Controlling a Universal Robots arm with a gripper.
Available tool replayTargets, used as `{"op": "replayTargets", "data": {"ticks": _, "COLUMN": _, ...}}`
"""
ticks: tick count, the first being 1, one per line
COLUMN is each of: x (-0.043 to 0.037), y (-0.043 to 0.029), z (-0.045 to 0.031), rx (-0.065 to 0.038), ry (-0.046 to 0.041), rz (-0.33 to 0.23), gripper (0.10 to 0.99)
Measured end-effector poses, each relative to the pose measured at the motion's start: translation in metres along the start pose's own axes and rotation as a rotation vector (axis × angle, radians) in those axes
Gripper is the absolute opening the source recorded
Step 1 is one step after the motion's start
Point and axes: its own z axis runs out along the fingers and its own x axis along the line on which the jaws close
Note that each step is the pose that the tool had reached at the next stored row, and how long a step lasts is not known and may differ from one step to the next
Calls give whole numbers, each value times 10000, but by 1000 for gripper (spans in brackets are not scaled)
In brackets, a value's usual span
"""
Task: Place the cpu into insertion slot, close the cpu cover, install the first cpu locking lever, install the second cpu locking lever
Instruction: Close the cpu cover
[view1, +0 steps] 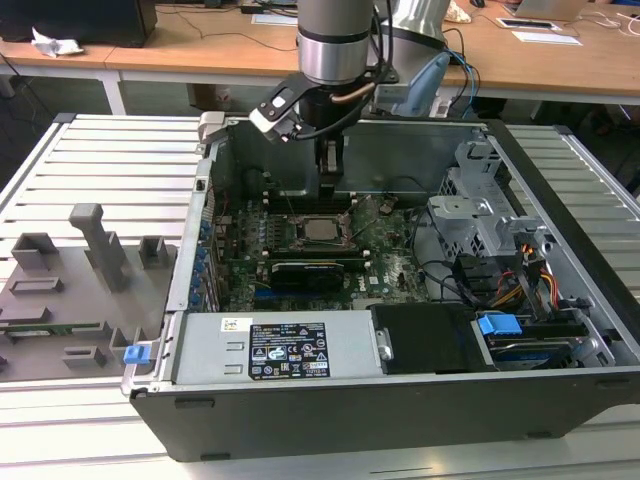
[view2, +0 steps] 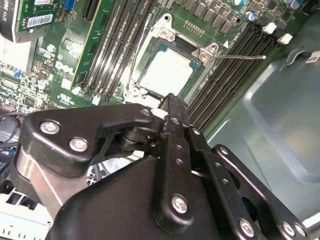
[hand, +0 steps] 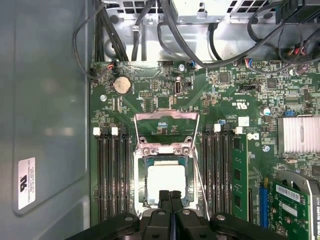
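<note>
The cpu (hand: 167, 179) lies flat in the insertion slot (hand: 140, 172) on the green motherboard, silvery face up; it also shows in the second wrist view (view2: 165, 72) and the exterior view (view1: 320, 229). The cpu cover (hand: 166, 117), a thin silver frame with a window, stands flipped open on its hinge at the slot's far side. A thin wire locking lever (hand: 199, 175) runs along one side of the slot, its free end (view2: 242, 56) sticking out unlatched. My black gripper (hand: 170, 196) hangs just above the cpu's near edge, shut with nothing between the fingers (view2: 170, 102).
Black memory slots (hand: 112, 175) flank the socket on both sides. A black expansion card (view1: 305, 270) lies in front of it. Cables (view1: 450, 275) and a drive cage (view1: 480, 205) fill the exterior view's right. The case wall (hand: 45, 125) is close behind.
</note>
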Motion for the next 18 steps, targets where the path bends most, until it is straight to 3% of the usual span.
{"op": "replayTargets", "data": {"ticks": 5, "x": 0, "y": 4, "z": -89, "rx": 0, "ry": 1, "rz": -1, "gripper": 106}}
{"op": "replayTargets", "data": {"ticks": 8, "x": 2, "y": 75, "z": -86, "rx": 1, "ry": 0, "rz": -2, "gripper": 106}}
{"op": "replayTargets", "data": {"ticks": 18, "x": 5, "y": 159, "z": -82, "rx": 0, "ry": 0, "rz": -1, "gripper": 106}}
